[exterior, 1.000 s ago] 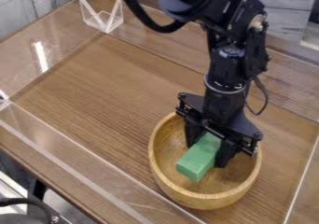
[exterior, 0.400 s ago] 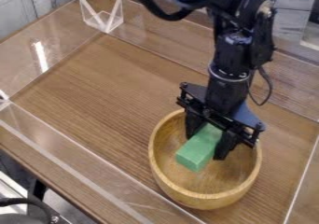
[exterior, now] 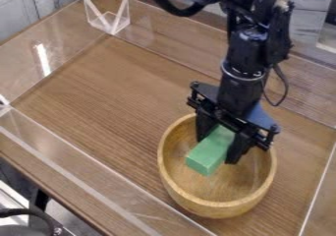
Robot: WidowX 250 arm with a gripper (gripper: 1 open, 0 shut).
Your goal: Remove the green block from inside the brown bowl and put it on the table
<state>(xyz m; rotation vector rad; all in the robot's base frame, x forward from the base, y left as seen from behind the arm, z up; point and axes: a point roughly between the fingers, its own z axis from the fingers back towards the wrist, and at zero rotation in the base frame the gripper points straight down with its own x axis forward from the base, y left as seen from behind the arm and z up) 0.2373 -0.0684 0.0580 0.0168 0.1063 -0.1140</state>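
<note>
The brown bowl sits on the table at the front right. Above its hollow hangs the green block, tilted, its lower end clear of the bowl's floor. My gripper comes straight down from the black arm and is shut on the green block's upper end, one dark finger on each side. The block's top is hidden between the fingers.
Low clear plastic walls border the table on the left and front. A clear plastic bracket stands at the back left corner. Bare wood stretches left of the bowl.
The gripper has risen with the green block, lifting it from the bowl's floor to above the hollow. The bowl stayed put.
</note>
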